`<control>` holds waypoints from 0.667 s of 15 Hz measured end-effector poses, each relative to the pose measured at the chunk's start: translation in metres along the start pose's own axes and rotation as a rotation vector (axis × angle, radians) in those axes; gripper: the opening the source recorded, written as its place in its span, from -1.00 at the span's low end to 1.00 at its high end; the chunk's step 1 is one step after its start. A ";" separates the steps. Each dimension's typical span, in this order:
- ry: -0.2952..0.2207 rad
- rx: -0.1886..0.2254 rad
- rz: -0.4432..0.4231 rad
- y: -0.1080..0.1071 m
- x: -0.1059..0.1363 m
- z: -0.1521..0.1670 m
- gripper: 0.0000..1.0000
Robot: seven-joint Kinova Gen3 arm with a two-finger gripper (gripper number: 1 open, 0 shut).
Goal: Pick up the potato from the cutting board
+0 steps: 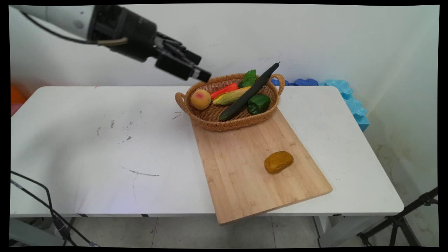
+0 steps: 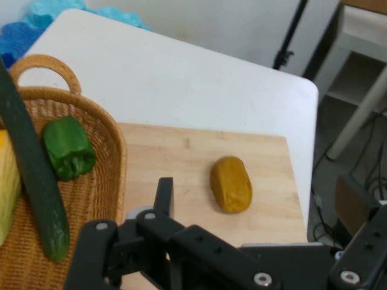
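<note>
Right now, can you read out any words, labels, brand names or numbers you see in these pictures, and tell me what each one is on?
None: no text can be read in either view.
The hand, wicker basket, its vegetables, the wooden board and the yellow-brown lump carry no visible label or number.

A woven wicker basket with two handles (image 1: 210,120) sits on the far end of a pale wooden cutting board (image 1: 245,175), which lies on the right half of the white tabletop (image 1: 87,147) and overhangs its near edge. In the basket, left to right: a round peach (image 1: 200,99), a red pepper (image 1: 224,90), an ear of corn (image 1: 231,96), a long dark cucumber (image 1: 249,92) leaning over the far rim, and a green bell pepper (image 1: 259,103). A leafy green sprig (image 1: 248,78) lies behind them. A brown-yellow potato (image 1: 278,162) rests alone on the board's near right part. The black hand (image 1: 204,75) hangs above the basket's far left rim.
</note>
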 end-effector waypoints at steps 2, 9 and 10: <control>-0.009 0.018 -0.024 0.006 0.018 0.017 1.00; -0.047 0.056 -0.092 0.034 0.070 0.099 1.00; -0.054 0.059 -0.096 0.037 0.073 0.107 1.00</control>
